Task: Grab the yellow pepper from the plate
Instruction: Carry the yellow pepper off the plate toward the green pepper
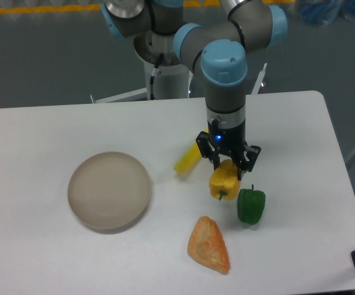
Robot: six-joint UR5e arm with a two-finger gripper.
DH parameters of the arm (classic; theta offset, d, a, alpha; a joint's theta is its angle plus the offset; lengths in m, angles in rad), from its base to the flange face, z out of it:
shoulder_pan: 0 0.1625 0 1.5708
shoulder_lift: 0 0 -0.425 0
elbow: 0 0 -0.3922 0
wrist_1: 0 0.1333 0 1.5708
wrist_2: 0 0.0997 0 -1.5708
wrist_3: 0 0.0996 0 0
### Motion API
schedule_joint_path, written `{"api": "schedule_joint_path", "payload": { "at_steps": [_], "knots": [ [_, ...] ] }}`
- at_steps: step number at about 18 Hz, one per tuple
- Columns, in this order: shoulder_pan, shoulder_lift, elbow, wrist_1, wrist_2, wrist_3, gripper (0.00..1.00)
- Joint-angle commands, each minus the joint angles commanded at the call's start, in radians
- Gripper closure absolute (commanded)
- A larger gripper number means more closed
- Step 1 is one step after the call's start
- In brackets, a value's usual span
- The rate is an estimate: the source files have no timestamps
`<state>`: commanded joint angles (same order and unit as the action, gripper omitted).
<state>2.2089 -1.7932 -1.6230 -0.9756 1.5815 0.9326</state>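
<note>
The yellow pepper (223,182) hangs in my gripper (226,163), which is shut on it, right of the table's middle and just left of the green pepper (250,206). The pepper hangs well clear of the table. The round beige plate (109,191) lies at the left with nothing on it, well apart from the gripper.
A long slim yellow corn-like piece (187,159) lies just left of the gripper, partly hidden by it. An orange triangular piece (209,244) lies near the front edge, below the held pepper. The arm's base stands behind the table's far edge.
</note>
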Motion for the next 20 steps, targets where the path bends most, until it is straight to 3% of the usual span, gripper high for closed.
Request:
{"api": "schedule_joint_path", "payload": {
  "at_steps": [20],
  "knots": [
    [0.018, 0.0, 0.012, -0.003, 0.002, 0.04, 0.65]
  ]
}}
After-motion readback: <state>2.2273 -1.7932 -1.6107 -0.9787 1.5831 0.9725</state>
